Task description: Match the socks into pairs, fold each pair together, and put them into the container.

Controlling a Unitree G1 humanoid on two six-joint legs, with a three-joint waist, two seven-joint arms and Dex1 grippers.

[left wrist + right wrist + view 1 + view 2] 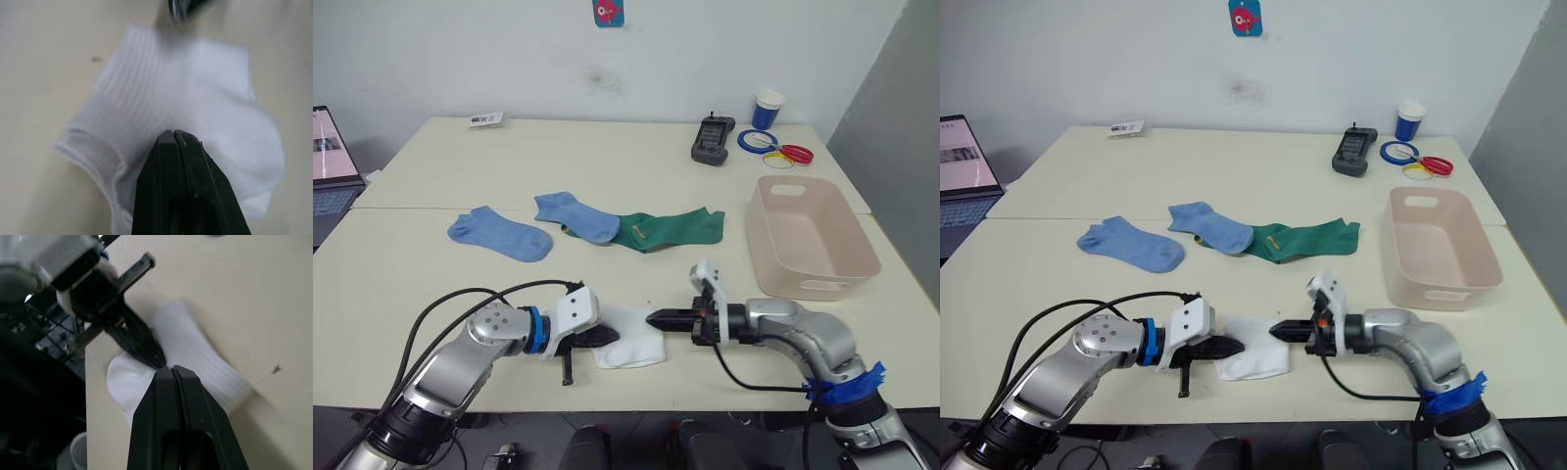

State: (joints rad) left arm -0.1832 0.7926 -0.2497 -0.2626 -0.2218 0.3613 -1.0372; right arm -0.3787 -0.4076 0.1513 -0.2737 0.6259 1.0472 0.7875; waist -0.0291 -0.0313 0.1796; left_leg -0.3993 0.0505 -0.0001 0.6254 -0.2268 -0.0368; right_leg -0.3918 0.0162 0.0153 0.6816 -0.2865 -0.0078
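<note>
- Left pincer (610,338) lies closed, its tip on the white socks (631,336) near the table's (431,284) front edge.
- Right pincer (656,318) is closed too, tip at the socks' other edge.
- Two blue socks (499,235) and green socks (671,228) lie farther back, one blue overlapping the green.
- Tub (832,259) sits on the right.

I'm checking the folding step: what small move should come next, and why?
Probably open the right hand and grip the white socks to go on with the fold. Both hands, left and right, sit shut at the bundle's opposite edges, and the tub holds nothing.
</note>
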